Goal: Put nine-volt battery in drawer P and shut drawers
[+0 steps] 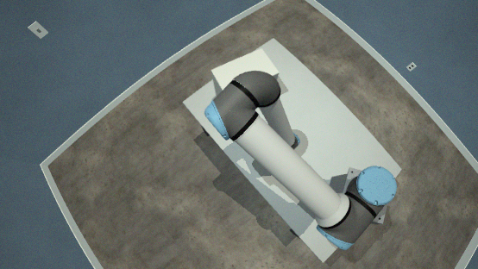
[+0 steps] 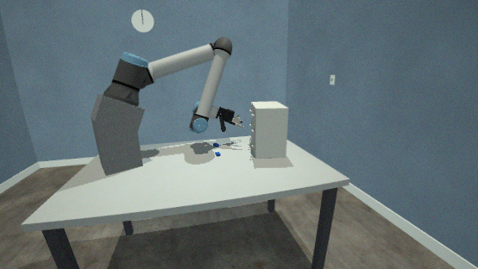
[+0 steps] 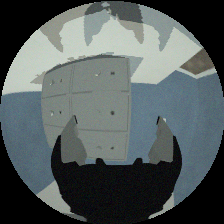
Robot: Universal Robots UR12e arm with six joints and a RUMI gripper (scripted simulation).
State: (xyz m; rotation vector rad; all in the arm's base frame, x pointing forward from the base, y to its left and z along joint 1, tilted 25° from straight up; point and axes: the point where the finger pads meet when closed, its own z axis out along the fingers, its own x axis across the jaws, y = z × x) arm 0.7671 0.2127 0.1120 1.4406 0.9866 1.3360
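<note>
Black two-jaw gripper (image 2: 236,121) released, jaws wide, empty, facing white upright chest (image 2: 270,129). Small blue battery (image 2: 217,153) on white table (image 2: 181,185); long axis unreadable.

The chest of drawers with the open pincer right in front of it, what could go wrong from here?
1. The open pincer points at the knobbed front of the chest; a push could shift or tip the freestanding chest.
2. The drawer fronts look alike in the wrist view and no letter is readable, so the wrong one might get pulled.
3. Small blue items lie on the table under the arm; a low move could knock them.
</note>
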